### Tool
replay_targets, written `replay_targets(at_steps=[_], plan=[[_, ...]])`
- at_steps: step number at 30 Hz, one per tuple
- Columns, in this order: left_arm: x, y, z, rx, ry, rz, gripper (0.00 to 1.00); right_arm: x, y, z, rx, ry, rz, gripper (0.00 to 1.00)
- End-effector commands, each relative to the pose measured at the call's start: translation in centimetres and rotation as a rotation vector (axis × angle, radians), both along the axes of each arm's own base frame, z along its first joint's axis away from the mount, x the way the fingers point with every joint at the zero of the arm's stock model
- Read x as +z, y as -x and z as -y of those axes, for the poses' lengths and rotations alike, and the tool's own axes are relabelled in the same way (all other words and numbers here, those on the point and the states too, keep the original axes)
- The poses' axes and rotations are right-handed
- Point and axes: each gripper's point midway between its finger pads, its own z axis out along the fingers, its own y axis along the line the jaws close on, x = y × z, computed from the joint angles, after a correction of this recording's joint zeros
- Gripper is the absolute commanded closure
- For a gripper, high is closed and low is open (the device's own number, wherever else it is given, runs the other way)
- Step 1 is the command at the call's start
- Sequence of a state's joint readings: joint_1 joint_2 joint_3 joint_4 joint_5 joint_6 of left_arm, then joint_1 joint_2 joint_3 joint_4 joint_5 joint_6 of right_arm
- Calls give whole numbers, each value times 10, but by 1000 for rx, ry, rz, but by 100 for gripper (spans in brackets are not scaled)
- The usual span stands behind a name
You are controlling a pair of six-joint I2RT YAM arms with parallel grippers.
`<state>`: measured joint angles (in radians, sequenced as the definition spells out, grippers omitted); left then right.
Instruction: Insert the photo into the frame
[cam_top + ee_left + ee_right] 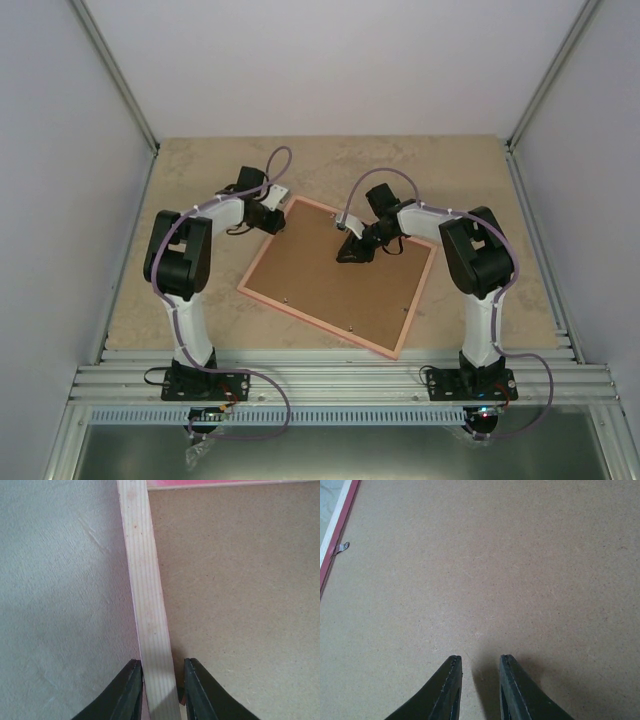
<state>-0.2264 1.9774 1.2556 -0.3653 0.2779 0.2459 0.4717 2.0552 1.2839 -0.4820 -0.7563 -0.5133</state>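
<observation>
The tan table point(450, 170) is holding everything. The pink frame point(320, 319) is lying flat on it, face down, in the middle of the top view and turned a little. The brown backing board point(330, 295) is filling the frame from rim to rim.

The photo is not showing in any view. I am guessing it is hiding under the board, but I cannot tell.

The left gripper point(162, 664) is sitting at the frame's 10 o'clock side. Its two fingers are standing on either side of the pale wooden rail, one over the table and one over the board. They are very close to the rail, but I cannot tell if they are squeezing it.

The right gripper point(480, 657) is pointing down at the board, just toward 12 o'clock from the board's middle. Its fingers are a little apart and are holding nothing.

A small metal clip point(340, 546) is sticking out from the rim at 10 o'clock in the right wrist view.

The frame is looking thin, stiff and light, so the rail is the best place to grab it. The board is looking flat and smooth, so fingers may be slipping on it; an edge is a better place to hold.
</observation>
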Motion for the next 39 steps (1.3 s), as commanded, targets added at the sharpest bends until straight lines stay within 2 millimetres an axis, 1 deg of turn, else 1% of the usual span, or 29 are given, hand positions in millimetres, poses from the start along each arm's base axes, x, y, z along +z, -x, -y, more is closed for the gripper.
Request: replay_targets(at_steps=[1, 11, 15, 17, 21, 25, 28, 32, 35, 37, 39], plan=[[-40, 18, -13, 5, -106, -97, 76, -26, -3, 18, -25, 107, -5, 76], [-41, 31, -18, -60, -145, -94, 82, -27, -7, 21, -33, 116, 3, 76], [-38, 36, -20, -117, -169, -89, 81, -27, -9, 22, -41, 117, 5, 76], [-36, 36, -20, -144, -181, -84, 77, -27, -11, 22, -42, 118, 8, 76], [-27, 33, -18, -196, -193, -65, 64, -27, -11, 22, -43, 121, 5, 76], [-14, 28, -14, -241, -191, -42, 54, -27, -11, 22, -45, 120, 7, 76], [0, 20, -11, -250, -175, -17, 52, -24, -12, 21, -46, 115, 9, 76], [29, 8, -6, -239, -116, 21, 47, -13, -14, 17, -44, 91, 12, 76], [45, 14, -5, -257, -106, 44, 44, 2, -15, 12, -39, 55, 16, 75], [53, 26, -7, -281, -106, 46, 42, 14, -17, 9, -38, 35, 28, 74], [56, 41, -11, -302, -124, 46, 40, 27, -22, 8, -37, 22, 58, 72]])
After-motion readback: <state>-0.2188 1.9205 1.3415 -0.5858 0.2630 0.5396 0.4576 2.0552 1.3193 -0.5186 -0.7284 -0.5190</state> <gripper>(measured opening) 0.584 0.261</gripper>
